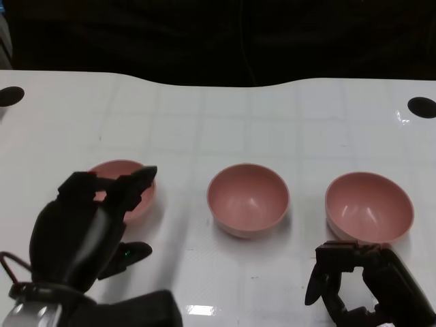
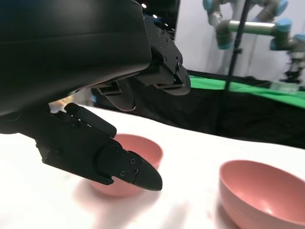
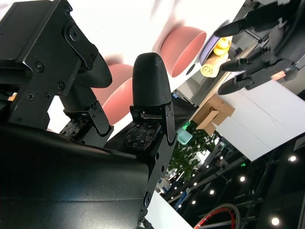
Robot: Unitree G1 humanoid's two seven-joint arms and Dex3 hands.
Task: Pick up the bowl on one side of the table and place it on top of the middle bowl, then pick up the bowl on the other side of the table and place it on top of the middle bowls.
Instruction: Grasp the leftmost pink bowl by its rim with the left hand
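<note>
Three pink bowls stand in a row on the white table (image 1: 218, 116): the left bowl (image 1: 129, 185), the middle bowl (image 1: 248, 199) and the right bowl (image 1: 369, 206). My left hand (image 1: 95, 218) hovers over the near side of the left bowl and hides part of it. In the left wrist view the left bowl (image 2: 138, 155) lies partly hidden behind the thumb, untouched, with the middle bowl (image 2: 259, 193) beside it. My right hand (image 1: 361, 283) sits just short of the right bowl, fingers apart and empty. The right wrist view shows the right bowl (image 3: 119, 98) beyond its fingers (image 3: 151, 81).
Two black round marks lie near the table's far corners, one on the left (image 1: 10, 95) and one on the right (image 1: 422, 107). Beyond the far edge all is dark. Bare white tabletop separates the bowls.
</note>
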